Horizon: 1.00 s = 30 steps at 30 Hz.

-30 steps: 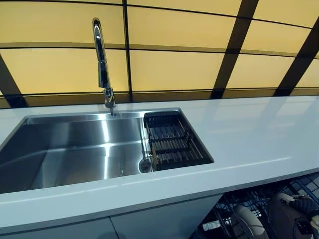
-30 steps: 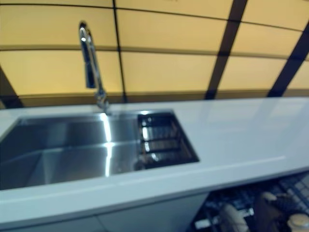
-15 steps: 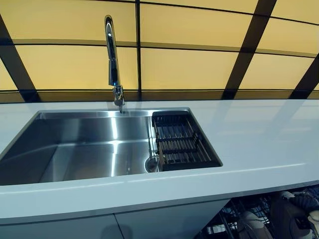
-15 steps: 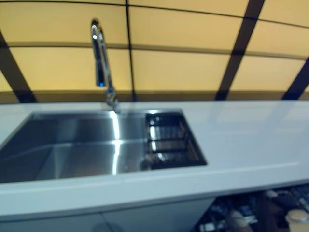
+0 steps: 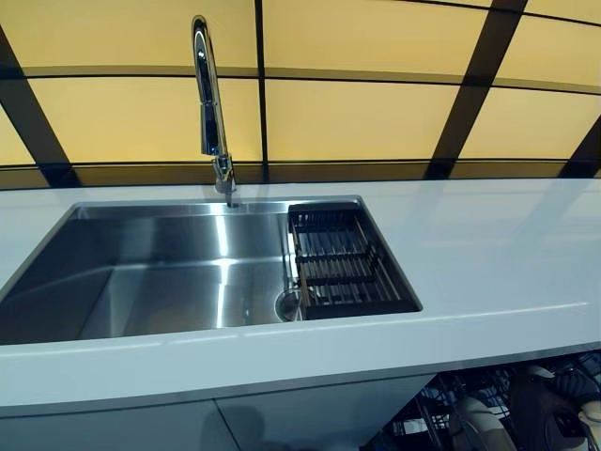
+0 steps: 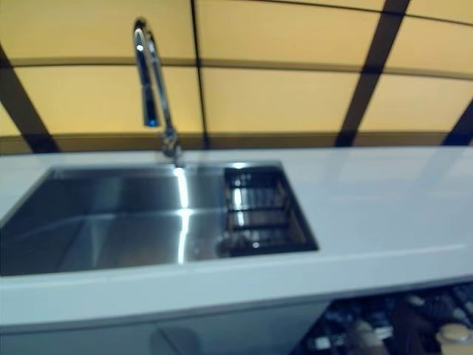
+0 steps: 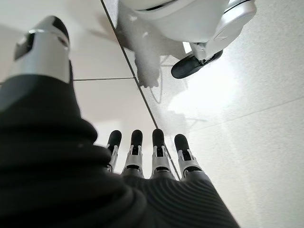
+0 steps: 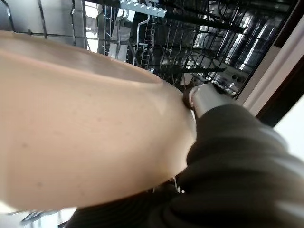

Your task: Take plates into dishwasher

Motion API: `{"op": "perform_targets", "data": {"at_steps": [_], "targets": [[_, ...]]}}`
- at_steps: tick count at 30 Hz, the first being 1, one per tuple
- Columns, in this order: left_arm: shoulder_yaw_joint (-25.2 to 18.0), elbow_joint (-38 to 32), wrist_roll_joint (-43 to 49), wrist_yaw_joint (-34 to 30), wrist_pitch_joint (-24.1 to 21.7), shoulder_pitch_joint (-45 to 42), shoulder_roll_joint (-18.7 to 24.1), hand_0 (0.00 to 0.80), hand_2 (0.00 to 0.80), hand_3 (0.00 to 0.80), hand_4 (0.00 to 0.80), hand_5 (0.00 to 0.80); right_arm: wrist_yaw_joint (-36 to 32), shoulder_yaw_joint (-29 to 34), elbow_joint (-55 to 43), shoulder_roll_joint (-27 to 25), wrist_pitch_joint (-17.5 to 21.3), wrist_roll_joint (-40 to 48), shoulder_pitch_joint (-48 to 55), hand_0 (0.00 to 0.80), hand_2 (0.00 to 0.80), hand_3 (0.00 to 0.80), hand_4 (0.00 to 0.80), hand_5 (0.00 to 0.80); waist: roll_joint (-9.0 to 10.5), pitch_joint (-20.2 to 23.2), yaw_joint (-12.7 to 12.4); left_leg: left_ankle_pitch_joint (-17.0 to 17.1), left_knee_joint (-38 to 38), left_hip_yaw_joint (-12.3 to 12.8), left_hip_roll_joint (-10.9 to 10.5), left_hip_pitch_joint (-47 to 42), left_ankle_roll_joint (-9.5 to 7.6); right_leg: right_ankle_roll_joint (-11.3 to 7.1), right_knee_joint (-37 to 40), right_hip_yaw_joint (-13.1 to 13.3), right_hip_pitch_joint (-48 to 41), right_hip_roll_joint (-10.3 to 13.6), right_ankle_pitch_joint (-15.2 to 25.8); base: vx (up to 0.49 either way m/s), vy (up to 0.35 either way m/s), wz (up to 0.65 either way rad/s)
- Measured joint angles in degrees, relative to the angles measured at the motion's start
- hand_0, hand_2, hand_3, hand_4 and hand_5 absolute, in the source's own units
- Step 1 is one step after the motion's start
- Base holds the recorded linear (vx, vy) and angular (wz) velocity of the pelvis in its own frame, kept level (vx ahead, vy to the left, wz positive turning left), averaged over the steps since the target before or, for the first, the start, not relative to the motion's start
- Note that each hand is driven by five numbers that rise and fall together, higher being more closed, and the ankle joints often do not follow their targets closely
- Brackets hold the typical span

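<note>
A large beige plate (image 8: 85, 133) fills the right wrist view. My right hand (image 8: 228, 156) is shut on it, with the thumb (image 8: 202, 97) pressed on its rim. Behind the plate lies the open dishwasher's dark wire rack (image 8: 190, 42). From the head, that rack (image 5: 432, 413) shows below the counter at the lower right, with a pale plate (image 5: 474, 420) standing in it and my right hand (image 5: 554, 425) low beside it. My left hand (image 7: 156, 152) hangs over the floor with straight fingers and holds nothing.
A steel sink (image 5: 169, 282) with a tall chrome faucet (image 5: 208, 94) is set in the white countertop (image 5: 498, 254). A dark drain rack (image 5: 343, 263) sits in the sink's right end. Yellow wall panels stand behind.
The whole picture has shifted to the right and then up a little, so the camera moved. My right hand stays low at the dishwasher rack.
</note>
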State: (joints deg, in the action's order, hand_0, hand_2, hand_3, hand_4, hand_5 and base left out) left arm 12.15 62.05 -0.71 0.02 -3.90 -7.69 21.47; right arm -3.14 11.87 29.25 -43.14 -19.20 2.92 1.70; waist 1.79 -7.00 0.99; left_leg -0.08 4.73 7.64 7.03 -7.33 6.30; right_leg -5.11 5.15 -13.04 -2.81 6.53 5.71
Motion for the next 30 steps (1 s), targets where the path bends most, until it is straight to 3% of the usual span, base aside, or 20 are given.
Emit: {"op": "perform_targets", "data": {"at_steps": [5, 11, 30], "targets": [[-0.05, -0.08, -0.01, 0.06, 0.22, -0.23, -0.04, 0.0, 0.0, 0.0, 0.0, 0.0, 0.7, -1.41, 2.48, 0.02, 0.93, 1.69, -2.68, 0.8, 0.8, 0.8, 0.8, 0.8, -0.93, -0.85, -1.06, 0.05, -0.18, -0.2, 0.79, 0.15, 0.09, 0.23, 0.0, -0.15, -0.06, -0.74, -0.35, 0.008, -0.089, 0.02], [-0.04, -0.51, 0.0, 0.12, 0.16, -0.48, -0.19, 0.0, 0.0, 0.0, 0.0, 0.0, 1.12, -1.41, 4.16, 1.23, 0.98, 9.65, -4.43, 0.8, 0.8, 0.8, 0.8, 0.8, -1.49, -1.29, -1.93, 0.05, -0.44, -0.42, 1.49, 0.06, 0.1, 0.64, 0.0, -0.29, -0.17, -1.44, -0.55, 0.037, -0.061, 0.0], [0.09, -0.55, -0.03, 1.2, -0.41, -0.74, -0.31, 0.0, 0.0, 0.0, 0.0, 0.0, 0.29, -3.63, 10.0, 1.95, 3.18, 11.68, -8.51, 0.8, 0.8, 0.8, 0.8, 0.8, -3.88, -2.25, -2.18, -0.18, -2.16, -1.69, 2.87, 0.97, 0.41, 1.76, -0.01, -1.5, -0.85, -2.45, -0.87, 0.012, -0.018, 0.02]]}}
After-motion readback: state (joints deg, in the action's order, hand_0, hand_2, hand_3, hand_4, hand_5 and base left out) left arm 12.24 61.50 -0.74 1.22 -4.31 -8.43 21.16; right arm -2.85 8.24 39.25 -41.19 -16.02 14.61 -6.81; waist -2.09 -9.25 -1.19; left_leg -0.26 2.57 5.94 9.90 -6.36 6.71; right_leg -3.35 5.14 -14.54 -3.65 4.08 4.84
